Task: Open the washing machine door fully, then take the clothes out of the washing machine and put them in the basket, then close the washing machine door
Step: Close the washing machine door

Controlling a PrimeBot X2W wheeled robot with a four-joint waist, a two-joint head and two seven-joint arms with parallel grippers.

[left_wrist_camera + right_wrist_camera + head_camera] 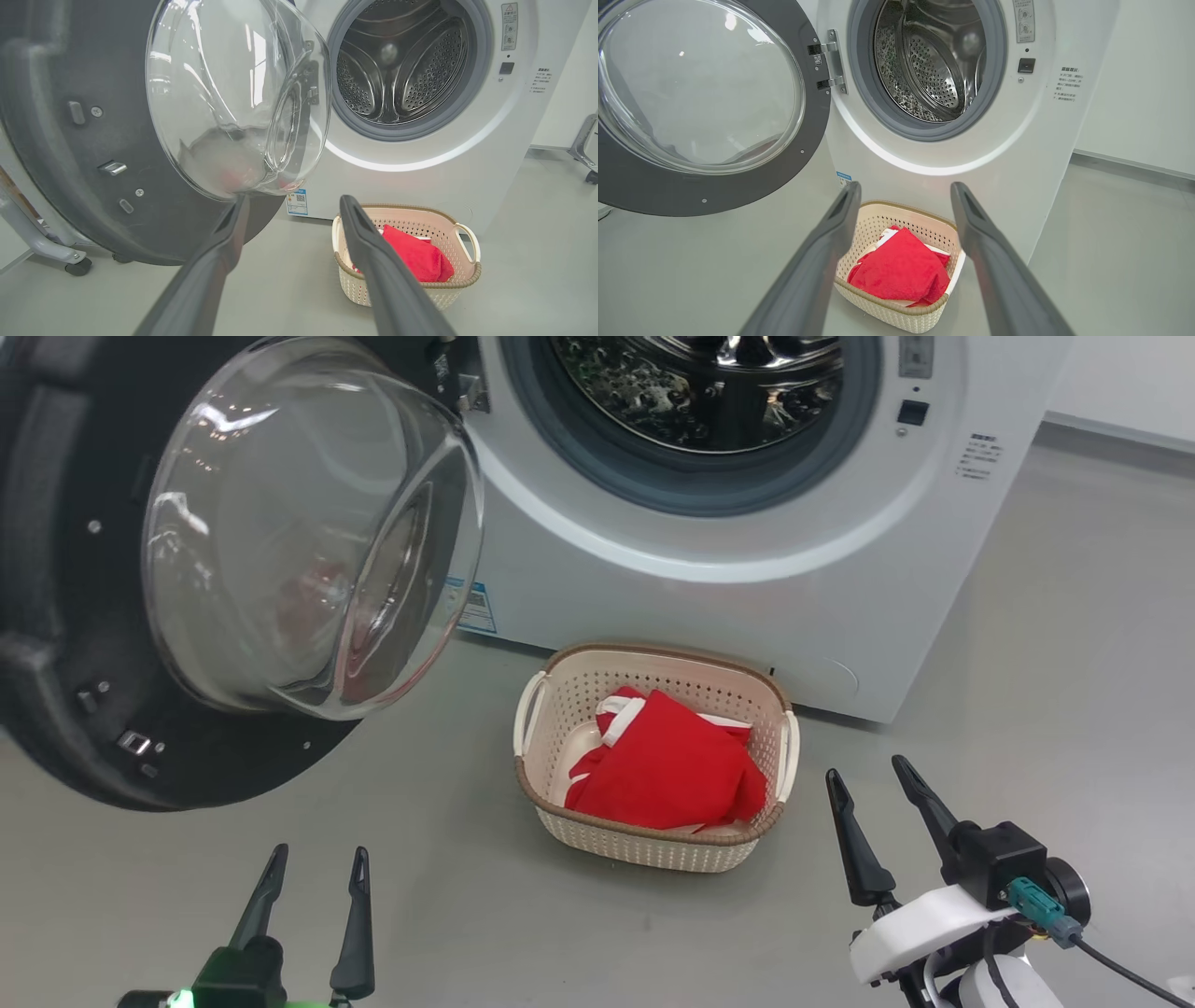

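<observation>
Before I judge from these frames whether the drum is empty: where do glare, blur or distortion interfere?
Head view: bright reflections streak the washing machine door glass, and the drum is cut by the top edge. Left wrist view: the arm's own fingers loom blurred. Right wrist view: drum sharp, with glints on steel.

The washing machine door point(56, 616) runs off the head view's left and top edges, and its glass bowl point(308, 532) covers part of the blue label point(478, 609). The upper edge cuts the washing machine point(747, 607) and leaves the drum point(695, 392) its lower part. The printed text point(982, 455) on its front is too small to read. How many clothes point(667, 770) lie in the basket point(653, 854) cannot be told. A blurred finger point(387, 280) of the left gripper point(294, 201) covers one end of the basket in the left wrist view
</observation>
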